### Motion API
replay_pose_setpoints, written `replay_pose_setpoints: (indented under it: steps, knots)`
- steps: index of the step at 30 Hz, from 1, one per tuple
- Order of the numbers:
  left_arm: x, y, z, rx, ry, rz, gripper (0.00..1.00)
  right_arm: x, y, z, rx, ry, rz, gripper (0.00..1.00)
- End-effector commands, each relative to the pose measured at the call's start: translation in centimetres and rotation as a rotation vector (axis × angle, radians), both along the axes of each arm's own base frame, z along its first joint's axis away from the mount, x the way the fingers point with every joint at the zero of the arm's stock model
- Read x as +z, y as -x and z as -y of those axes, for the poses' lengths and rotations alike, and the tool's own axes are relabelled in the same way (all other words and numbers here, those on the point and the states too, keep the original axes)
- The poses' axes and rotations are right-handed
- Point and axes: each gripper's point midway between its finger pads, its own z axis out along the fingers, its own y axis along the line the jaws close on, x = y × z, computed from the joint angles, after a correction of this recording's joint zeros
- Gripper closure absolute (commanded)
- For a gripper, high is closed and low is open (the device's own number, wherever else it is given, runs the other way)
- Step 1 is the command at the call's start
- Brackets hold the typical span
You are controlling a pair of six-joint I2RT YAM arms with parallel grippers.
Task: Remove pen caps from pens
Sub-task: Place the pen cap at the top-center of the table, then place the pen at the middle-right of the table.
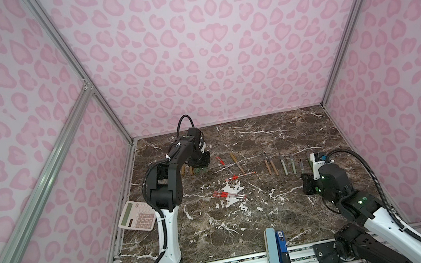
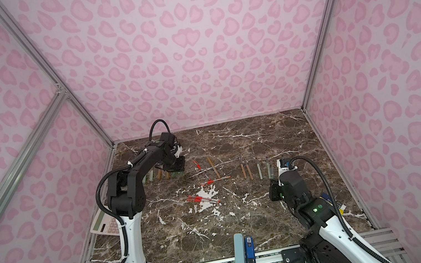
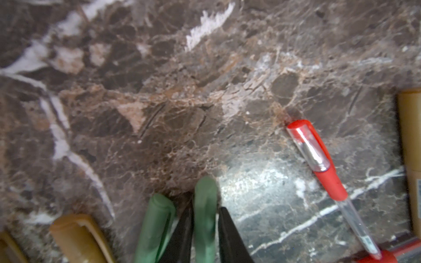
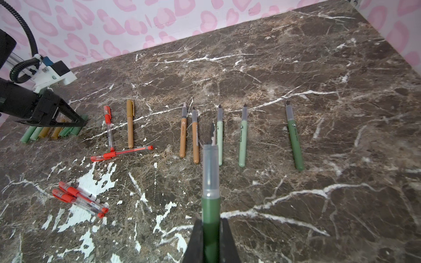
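Dark green pen (image 4: pixel 210 182) clamped in right hand (image 4: pixel 211 222) | green cap (image 3: pixel 205 193) inside left hand (image 3: pixel 206 210), grip unclear

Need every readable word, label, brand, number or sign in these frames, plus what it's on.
Nothing reads clearly enough to quote.
tan pen: lengthwise print, too blurred to read.
pale green pen: lengthwise print, too blurred to read.
red-capped clear pen: small sticker on the barrel, blurred.
calculator: key markings too small to read.
blue object at the front rail: white label, too small to read.
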Motion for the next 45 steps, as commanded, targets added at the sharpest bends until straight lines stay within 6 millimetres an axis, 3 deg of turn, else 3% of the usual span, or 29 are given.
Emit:
replay_pose_setpoints:
  steps: [1, 8, 12, 21, 24, 31, 38, 42, 45]
  knots:
    - [1.3, 0.2, -0.4, -0.002, -0.014, 0.011, 0.69, 0.7, -0.6, -0.1, 0.019, 0.018, 0.029, 1.0]
    - [5.9, 0.6, -0.1, -0.001, 0.022, 0.093, 0.65, 0.8, -2.1, 0.9, -0.001, 0.042, 0.013, 1.0]
    - [9.4, 1.7, 0.2, -0.004, 0.068, 0.156, 0.55, 0.3, -3.9, 2.3, -0.027, 0.073, -0.023, 1.0]
    - [15.6, 7.7, -1.4, -0.045, 0.12, 0.376, 0.12, -3.0, -8.9, 5.3, -0.078, 0.132, -0.143, 1.0]
    - [16.5, 10.1, -2.0, -0.078, 0.132, 0.438, 0.04, -4.1, -10.3, 5.8, -0.055, 0.162, -0.215, 1.0]
    - [18.8, 13.3, -3.8, -0.136, 0.127, 0.634, 0.01, -7.1, -12.9, 6.3, -0.034, 0.199, -0.328, 1.0]
    - [18.7, 14.0, -7.6, -0.008, 0.207, 0.691, 0.02, -9.8, -14.3, 6.5, -0.03, 0.213, -0.396, 1.0]
    - [18.4, 14.1, -8.6, -0.01, 0.178, 0.724, 0.02, -11.2, -14.4, 7.0, -0.044, 0.241, -0.437, 0.99]
    - [19.2, 13.7, -9.8, 0.043, 0.185, 0.734, 0.02, -12.0, -14.0, 7.3, -0.046, 0.255, -0.468, 0.98]
